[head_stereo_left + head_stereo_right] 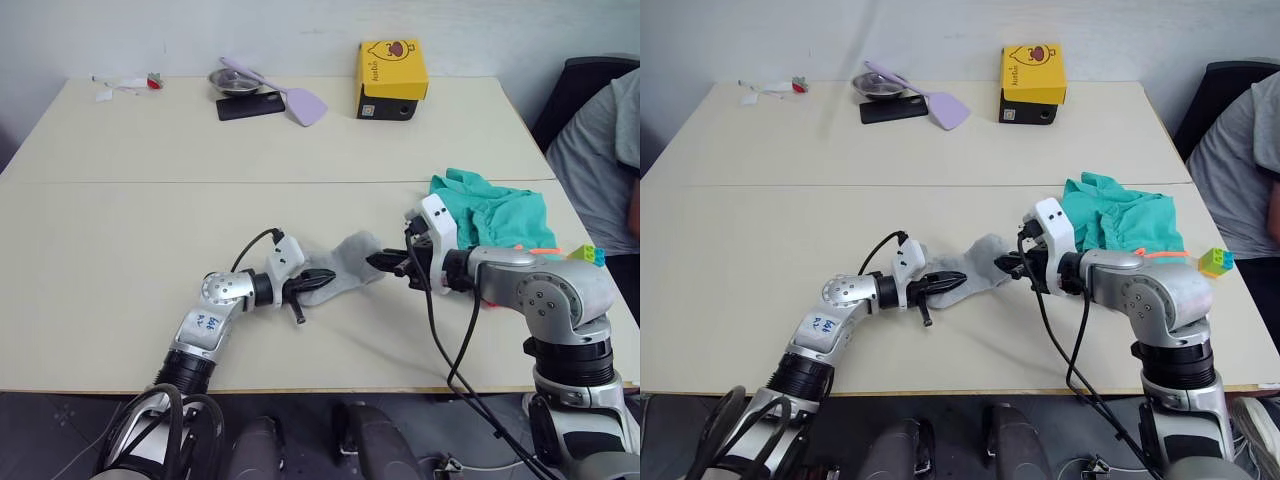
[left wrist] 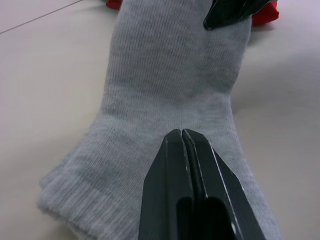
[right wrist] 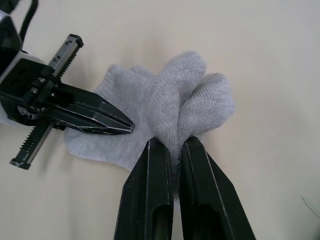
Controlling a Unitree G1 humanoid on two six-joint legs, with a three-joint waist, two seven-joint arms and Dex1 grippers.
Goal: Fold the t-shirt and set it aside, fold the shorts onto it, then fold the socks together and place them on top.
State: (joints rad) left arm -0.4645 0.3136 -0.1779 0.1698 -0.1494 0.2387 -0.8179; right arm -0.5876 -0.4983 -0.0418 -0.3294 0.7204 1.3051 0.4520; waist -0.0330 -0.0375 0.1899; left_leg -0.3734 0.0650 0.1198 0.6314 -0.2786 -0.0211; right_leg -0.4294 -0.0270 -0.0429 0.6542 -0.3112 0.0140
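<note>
Near the front edge of the worktop (image 1: 120, 300) the socks (image 1: 345, 268) were a light grey strip, stretched between the two hands, the right end lifted off the worktop. At the cuff end the left hand (image 1: 322, 281) pressed down on the ribbed knit with its fingers pressed together (the left wrist view showed no gap between them); whether any fabric was caught between the tips I could not tell. At the toe end the right hand (image 3: 167, 145) pinched a bunched fold of the socks, the grey knit bulging up in two rounded lumps just past its fingertips (image 3: 152, 150).

Just behind the right arm, toward the robot's right edge of the worktop, the shorts (image 1: 495, 215) sat in a crumpled teal-green heap with an orange drawstring (image 1: 542, 250) showing at the near side. A sliver of the t-shirt (image 2: 262, 15) showed red beyond the socks in the left wrist view; how it was folded could not be made out.

At the far side of the worktop stood a yellow box (image 1: 392, 78), with a small metal bowl (image 1: 234, 80), a lilac spatula (image 1: 285, 92) and a dark flat object (image 1: 250, 106) to its left. A small toy of coloured blocks (image 1: 1216, 261) rested near the right edge, and a person in a grey shirt (image 1: 600, 150) sat beyond that edge
</note>
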